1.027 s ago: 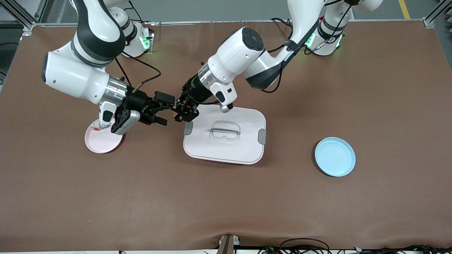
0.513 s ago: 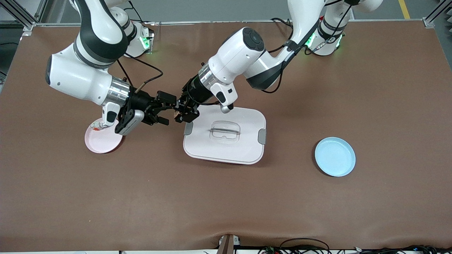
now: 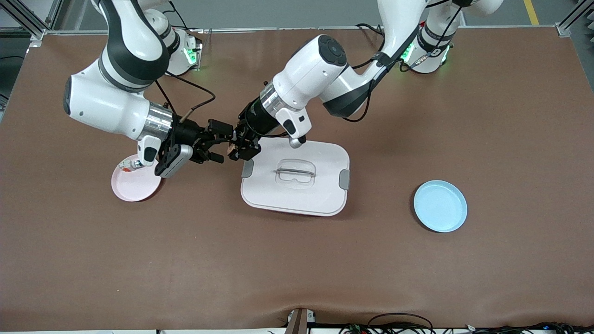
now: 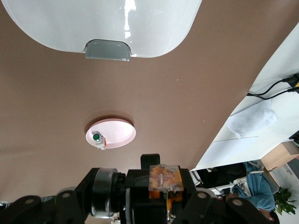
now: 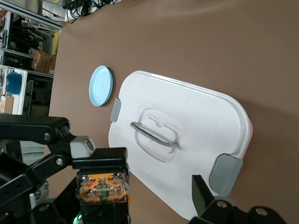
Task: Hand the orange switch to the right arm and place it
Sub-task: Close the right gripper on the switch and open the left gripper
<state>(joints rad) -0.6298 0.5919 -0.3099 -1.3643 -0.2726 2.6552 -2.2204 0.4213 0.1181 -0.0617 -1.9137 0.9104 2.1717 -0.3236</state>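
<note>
Since a second ago the right gripper [image 3: 218, 144] has edged in toward the left gripper [image 3: 237, 146], so the two now nearly meet at centre-left of the front view, just above the corner of the white lidded box [image 3: 320, 195]. The orange switch [image 3: 230, 149] sits clamped in the left gripper's fingers; the right gripper's fingers are spread to either side of it, not closed on it. Only a speck in the front view, the switch shows its orange face clearly in both wrist views [image 4: 164, 179] [image 5: 103, 186]. The left wrist view also shows a small white-and-teal part [image 4: 98, 139] on the pink plate [image 3: 134, 190], half hidden under the right arm in front. A blue plate [image 3: 440, 206] lies at lower right.
</note>
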